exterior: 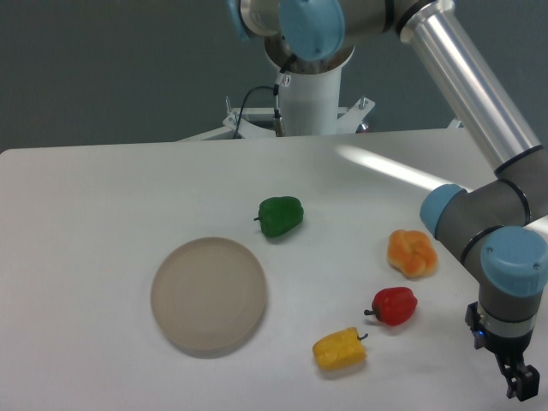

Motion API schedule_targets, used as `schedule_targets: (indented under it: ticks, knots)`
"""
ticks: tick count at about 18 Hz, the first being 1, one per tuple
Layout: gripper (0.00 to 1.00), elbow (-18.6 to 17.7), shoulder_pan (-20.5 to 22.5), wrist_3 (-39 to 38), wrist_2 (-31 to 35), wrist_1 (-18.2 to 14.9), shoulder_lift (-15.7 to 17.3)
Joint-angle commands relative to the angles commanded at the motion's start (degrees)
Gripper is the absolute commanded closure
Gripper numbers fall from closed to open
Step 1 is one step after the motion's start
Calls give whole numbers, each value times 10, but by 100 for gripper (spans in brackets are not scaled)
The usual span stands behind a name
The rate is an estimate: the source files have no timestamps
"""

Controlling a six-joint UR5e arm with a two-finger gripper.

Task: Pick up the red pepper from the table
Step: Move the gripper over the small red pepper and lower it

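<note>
The red pepper (395, 306) is small and glossy, lying on the white table (103, 205) right of centre with its dark stem pointing left. My gripper (521, 385) hangs at the lower right corner of the view, well to the right of the red pepper and apart from it. The dark fingers show near the frame's bottom edge, with nothing visible between them. Whether they stand open or shut does not show.
An orange lobed pepper (412, 253) lies just behind the red one. A yellow pepper (339, 350) lies in front and to its left. A green pepper (280, 216) sits mid-table. A round beige plate (209, 295) rests at the left.
</note>
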Motion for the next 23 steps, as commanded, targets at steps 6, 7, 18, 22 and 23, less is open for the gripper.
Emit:
schedule_targets:
  ticks: [6, 7, 18, 22, 23]
  knots:
    - [0, -19, -8, 0, -2, -2, 19]
    - [0, -36, -8, 0, -3, -2, 31]
    - [0, -198, -33, -5, -8, -2, 148]
    - [0, -230, -42, -11, -6, 1, 156]
    - [0, -232, -43, -11, -7, 1, 156]
